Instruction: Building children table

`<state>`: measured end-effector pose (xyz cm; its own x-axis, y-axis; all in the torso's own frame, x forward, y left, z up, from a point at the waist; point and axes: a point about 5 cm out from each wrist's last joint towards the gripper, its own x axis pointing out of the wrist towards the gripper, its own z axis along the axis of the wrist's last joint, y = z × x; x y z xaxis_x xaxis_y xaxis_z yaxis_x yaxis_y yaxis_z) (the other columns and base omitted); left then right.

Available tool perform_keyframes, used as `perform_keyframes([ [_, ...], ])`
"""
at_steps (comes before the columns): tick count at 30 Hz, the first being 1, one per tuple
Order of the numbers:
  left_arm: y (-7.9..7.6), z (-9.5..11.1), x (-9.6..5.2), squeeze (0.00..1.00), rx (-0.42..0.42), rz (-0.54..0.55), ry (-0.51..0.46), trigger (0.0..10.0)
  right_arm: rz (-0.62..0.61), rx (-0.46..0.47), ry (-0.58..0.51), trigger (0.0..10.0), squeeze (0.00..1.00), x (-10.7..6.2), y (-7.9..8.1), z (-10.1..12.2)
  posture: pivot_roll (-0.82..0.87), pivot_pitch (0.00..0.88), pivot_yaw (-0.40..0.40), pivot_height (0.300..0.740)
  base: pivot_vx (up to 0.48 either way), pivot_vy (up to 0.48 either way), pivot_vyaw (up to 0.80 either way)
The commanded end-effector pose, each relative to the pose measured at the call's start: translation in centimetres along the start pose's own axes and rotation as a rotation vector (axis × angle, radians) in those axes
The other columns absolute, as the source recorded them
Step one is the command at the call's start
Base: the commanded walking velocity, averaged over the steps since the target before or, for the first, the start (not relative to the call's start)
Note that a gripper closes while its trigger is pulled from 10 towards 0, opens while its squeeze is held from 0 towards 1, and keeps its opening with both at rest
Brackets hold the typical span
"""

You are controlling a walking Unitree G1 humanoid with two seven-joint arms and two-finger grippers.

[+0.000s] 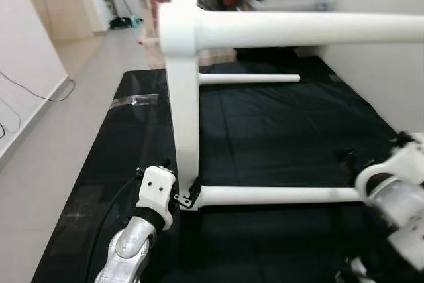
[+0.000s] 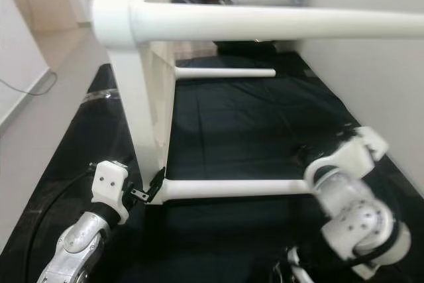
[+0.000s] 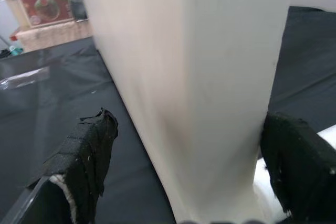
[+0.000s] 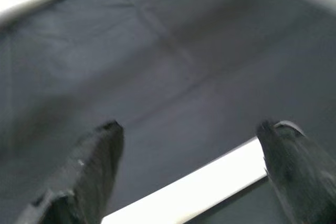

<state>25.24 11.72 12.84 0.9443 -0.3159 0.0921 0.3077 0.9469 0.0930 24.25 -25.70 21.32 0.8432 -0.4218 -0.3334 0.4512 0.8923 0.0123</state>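
Down low, the left gripper [image 3: 184, 182] has its fingers spread around the white table's edge [image 1: 185, 97], while the right gripper [image 4: 189, 177], fingers spread, is above a table leg [image 1: 278, 195] on the black mat [image 1: 278, 130].

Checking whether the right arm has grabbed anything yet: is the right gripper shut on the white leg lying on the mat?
No. The right gripper is open, its fingers wide apart above the white leg.

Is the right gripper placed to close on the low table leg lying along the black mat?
No. The right gripper has its fingers open with the low table leg running crosswise below them, over the black mat, with nothing between.
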Motion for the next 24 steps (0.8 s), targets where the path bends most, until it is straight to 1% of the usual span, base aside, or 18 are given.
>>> perform_keyframes([
  [1,0.7,-0.4,-0.2,0.0,0.01,0.024,0.014,10.0,0.043,-0.119,-0.202,10.0,1.0,-0.8,1.5,2.1,-0.18,0.0,-0.004,0.74,0.0,0.0,0.0],
  [2,0.7,-0.4,-0.1,0.0,0.01,0.023,0.014,10.0,0.005,-0.309,-0.378,10.0,1.0,-1.3,1.8,3.4,-0.17,0.0,-0.005,0.74,0.0,0.0,0.0],
  [3,0.7,-0.4,-0.1,0.0,0.01,0.023,0.014,10.0,0.005,-0.309,-0.378,10.0,1.0,-1.3,1.8,3.4,-0.17,0.0,-0.005,0.74,0.0,0.0,0.0],
  [4,0.6,-0.4,0.0,0.0,0.012,0.024,0.013,10.0,-0.009,-0.484,-0.569,10.0,0.01,-1.8,2.4,4.5,-0.17,0.0,-0.005,0.74,0.0,0.0,0.0],
  [5,0.6,-0.4,0.0,0.0,0.013,0.024,0.01,10.0,-0.076,-0.618,-0.692,10.0,0.0,-1.7,2.5,5.4,-0.16,0.0,-0.011,0.74,0.0,0.0,0.0],
  [6,0.6,-0.4,0.0,0.0,0.013,0.024,0.01,10.0,-0.076,-0.618,-0.692,10.0,0.0,-1.7,2.5,5.4,-0.16,0.0,-0.011,0.74,0.0,0.0,0.0],
  [7,0.6,-0.3,0.1,0.0,0.015,0.025,0.007,10.0,-0.155,-0.718,-0.798,10.0,0.0,-1.6,2.3,6.3,-0.15,0.0,-0.016,0.74,0.0,0.0,0.0],
  [8,0.6,-0.3,0.1,0.0,0.015,0.025,0.007,10.0,-0.155,-0.718,-0.798,10.0,0.0,-1.6,2.3,6.3,-0.15,0.0,-0.016,0.74,0.0,0.0,0.0],
  [9,0.6,-0.3,0.1,0.0,0.017,0.026,0.004,10.0,-0.232,-0.775,-0.86,10.0,0.0,-1.6,1.9,7.2,-0.15,0.0,-0.016,0.74,0.0,0.0,0.0],
  [10,0.7,-0.2,0.1,0.0,0.018,0.028,0.001,10.0,-0.3,-0.801,-0.904,10.0,0.0,-1.7,1.4,7.9,-0.15,0.0,-0.017,0.74,0.0,0.0,0.0],
  [11,0.7,-0.2,0.1,0.0,0.018,0.028,0.001,10.0,-0.3,-0.801,-0.904,10.0,0.0,-1.7,1.4,7.9,-0.15,0.0,-0.017,0.74,0.0,0.0,0.0],
  [12,0.7,-0.2,0.1,0.0,0.02,0.03,-0.001,10.0,-0.355,-0.802,-0.959,10.0,0.0,-2.1,1.2,8.6,-0.15,0.0,-0.022,0.74,0.0,0.0,0.0],
  [13,0.7,-0.2,0.1,0.0,0.02,0.03,-0.001,10.0,-0.355,-0.802,-0.959,10.0,0.0,-2.1,1.2,8.6,-0.15,0.0,-0.022,0.74,0.0,0.0,0.0],
  [15,0.7,-0.2,0.1,0.0,0.024,0.029,-0.004,10.0,-0.421,-0.811,-1.067,10.0,0.0,-3.5,1.0,9.3,-0.15,0.0,-0.023,0.74,0.0,0.0,0.0],
  [17,0.7,-0.2,0.2,0.0,0.031,0.021,-0.007,10.0,-0.429,-0.845,-1.135,10.0,0.0,-4.0,1.0,9.2,-0.15,0.0,-0.018,0.74,0.0,0.0,0.0],
  [19,0.8,0.0,0.3,0.0,0.042,0.009,-0.012,10.0,-0.44,-0.879,-1.193,10.0,0.0,-4.2,0.9,9.3,-0.16,0.0,-0.012,0.74,0.0,0.0,0.0],
  [21,0.8,0.0,0.3,0.0,0.042,0.009,-0.012,10.0,-0.44,-0.879,-1.193,10.0,0.0,-4.2,0.9,9.3,-0.16,0.0,-0.012,0.74,0.0,0.0,0.0],
  [24,1.2,0.3,1.0,0.0,0.068,-0.006,-0.023,10.0,-0.468,-0.904,-1.246,10.0,0.0,-3.8,0.4,9.9,-0.17,0.0,-0.006,0.74,0.0,0.0,0.0],
])
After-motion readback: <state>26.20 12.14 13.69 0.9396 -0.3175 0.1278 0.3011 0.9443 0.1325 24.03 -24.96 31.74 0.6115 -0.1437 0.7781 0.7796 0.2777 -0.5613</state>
